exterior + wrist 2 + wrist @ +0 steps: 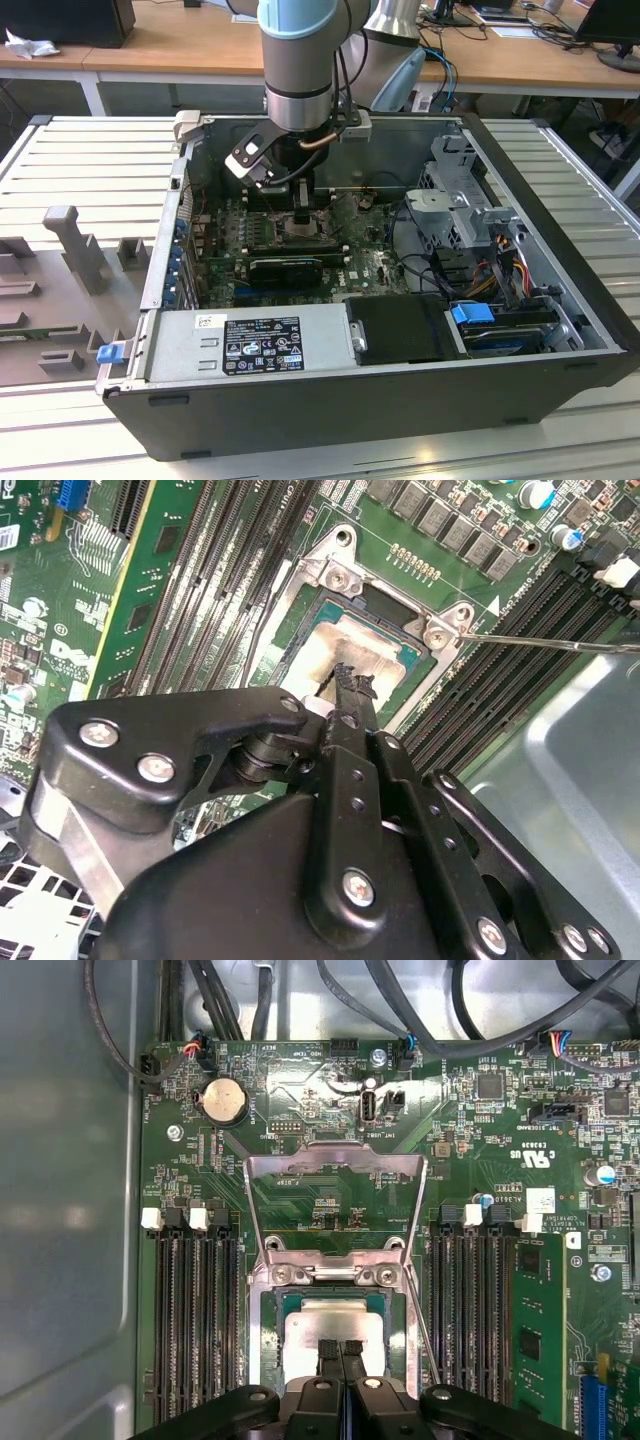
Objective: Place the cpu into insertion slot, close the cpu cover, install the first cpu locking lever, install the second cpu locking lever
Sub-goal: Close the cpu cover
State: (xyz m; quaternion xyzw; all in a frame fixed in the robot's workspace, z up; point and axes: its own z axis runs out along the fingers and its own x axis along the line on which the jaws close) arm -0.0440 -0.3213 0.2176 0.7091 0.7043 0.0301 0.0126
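Cpu (335, 1322) is sitting flat inside the insertion slot (268, 1345), its pale metal top facing up in both wrist views, and I am seeing a thin green border around it in the second wrist view (372, 648).

Scanning the exterior view from its left, I am looking at a grey moulded fixture (70, 240) lying on the slatted table (90, 150), well apart from the work. Next, the open computer case (350, 410) is taking up the middle of the frame, with the power supply (250, 345) running along its near wall. Above centre, the arm (300, 50) is reaching down into the case and the gripper (303, 215) is hanging low over the green board. Toward the exterior view's right, a metal drive cage (450, 200) is standing inside the case, with a blue clip (472, 312) below it.

In the first wrist view the gripper (340, 1348) is showing its two black fingers pressed together with nothing between them, their tips right over the cpu; whether they are touching it I cannot tell. The cpu cover (300, 1160) is standing open, swung back from its hinge and away from the slot. A thin wire locking lever (420, 1325) is lying loose beside the slot, between it and one bank of memory slots (470, 1320).
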